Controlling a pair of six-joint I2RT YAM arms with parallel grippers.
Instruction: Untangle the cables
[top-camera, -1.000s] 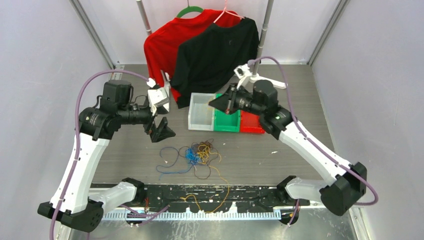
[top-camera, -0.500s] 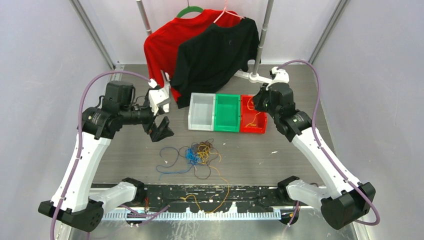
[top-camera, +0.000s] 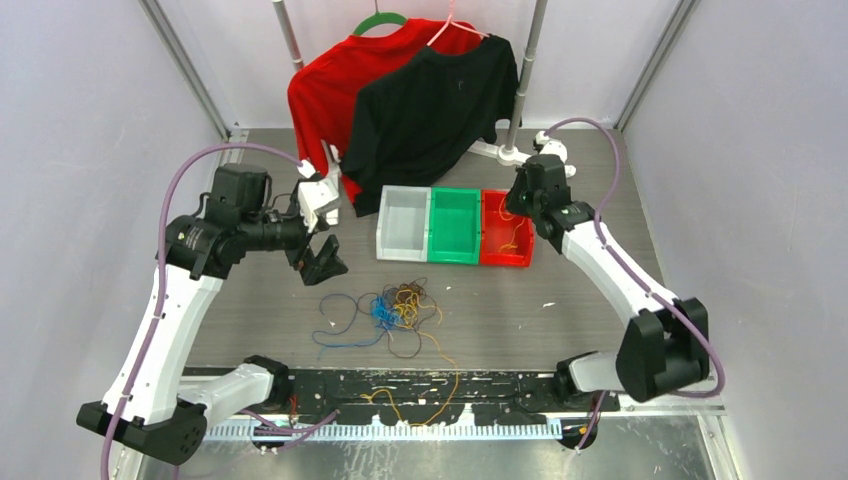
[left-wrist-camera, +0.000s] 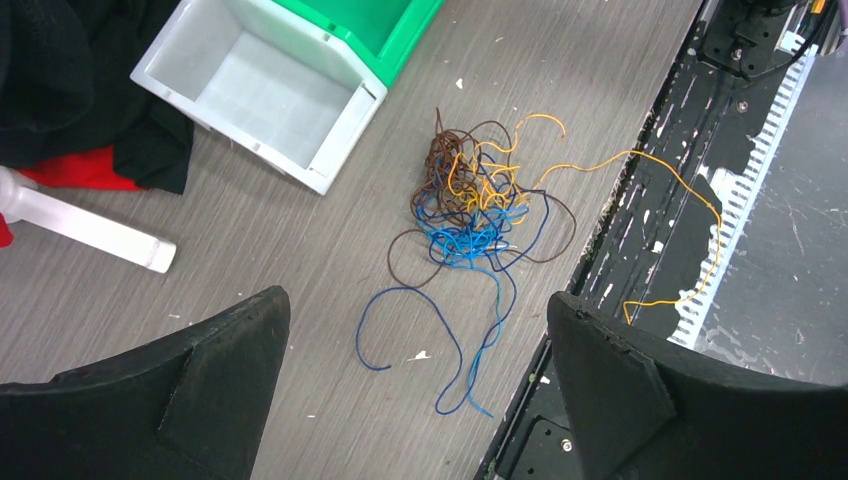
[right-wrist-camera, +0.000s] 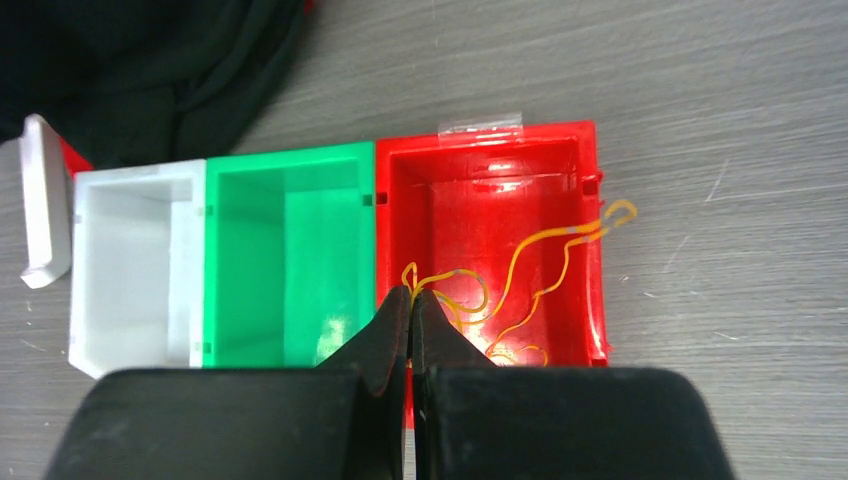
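Grey wood-grain desk (top-camera: 600, 310) enclosed by pale lilac walls; at the top of the overhead frame a red shirt (top-camera: 320, 90) and a black shirt (top-camera: 430, 100) hang from a rail. Below the shirts, upper centre, three bins stand in a row touching side to side: white bin (top-camera: 403, 250), green bin (top-camera: 455, 258), red bin (top-camera: 505, 263). Cables (top-camera: 400, 310) — blue, yellow-orange and dark brown — lie in one loose tangle on the desk at frame centre, below the bins and apart from them; one yellow-orange strand trails down over the black base strip (top-camera: 500, 385) at the bottom edge. A separate yellow-orange cable (right-wrist-camera: 545, 265) lies inside the red bin, one loop hanging over its right rim. Left claw (top-camera: 322, 262): jaws spread wide and empty, hovering left of centre, to the upper left of the tangle. Right claw (right-wrist-camera: 411, 298): jaws pressed together at lower centre of its wrist view, over the red bin; the cable's end lies right at the tips — whether it is pinched cannot be told.
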